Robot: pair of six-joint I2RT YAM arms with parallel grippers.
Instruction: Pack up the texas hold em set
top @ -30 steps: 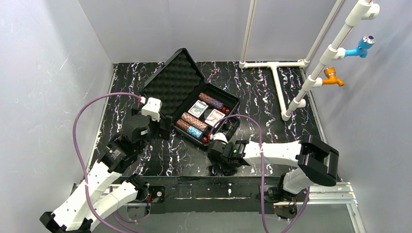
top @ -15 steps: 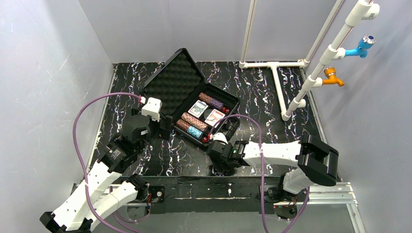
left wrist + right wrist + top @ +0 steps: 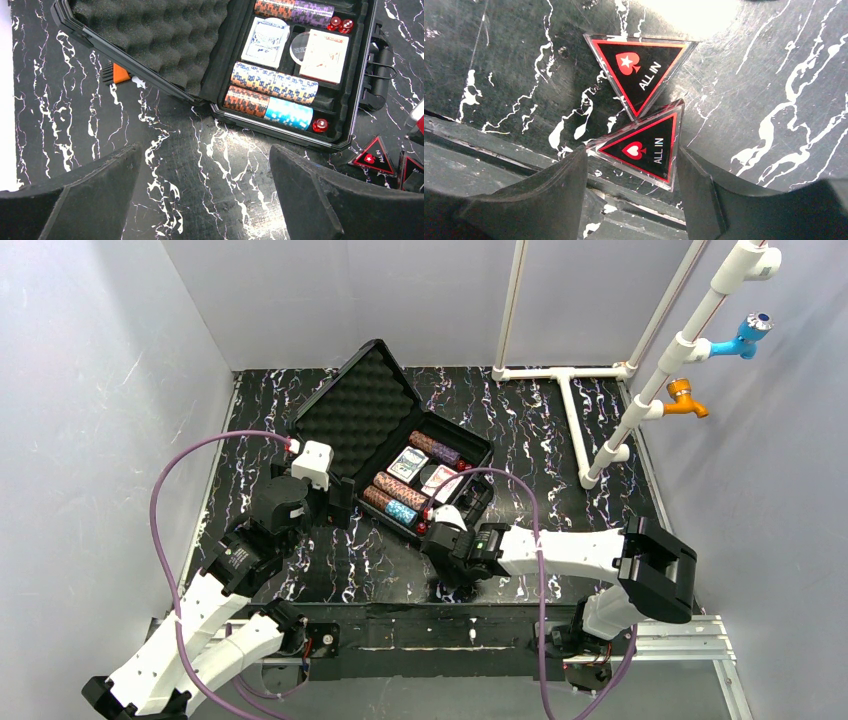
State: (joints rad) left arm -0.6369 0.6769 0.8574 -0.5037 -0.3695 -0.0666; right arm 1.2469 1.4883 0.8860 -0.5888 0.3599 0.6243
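Compared with a second ago, the right gripper (image 3: 629, 167) is being carried a touch left, toward the near corner of the black hard plastic case (image 3: 280, 131). The left arm isn't being moved at all.

The right jaws are being held closed on the red-and-black triangular heart marker (image 3: 646, 147). That marker looks to be touching the matching spade marker (image 3: 639, 67). Both are being left out on the black marbled bench (image 3: 75, 125) just beside the case, right at the bench's front seam. The left gripper (image 3: 205, 190) is being hovered over the bench by the case, jaws wide apart and empty.

Risk-wise, just a guess:
- A flat, slick marker is being grabbed off a hard surface, so it could get skidded out or flipped as the jaws grip it.
- The spade marker could get shoved along with it.
- Either marker could get knocked into that seam.

The case is being kept open, with the grey egg-crate foam lid (image 3: 165, 40) laid back. Being held in the tray:
- a brown-and-purple chip roll (image 3: 295, 10)
- a mixed-colour chip roll (image 3: 274, 82)
- a brown-and-blue chip roll (image 3: 275, 106)
- two card decks (image 3: 265, 42)
- a clear round disc (image 3: 299, 47) between the decks
- small red dice (image 3: 340, 23)
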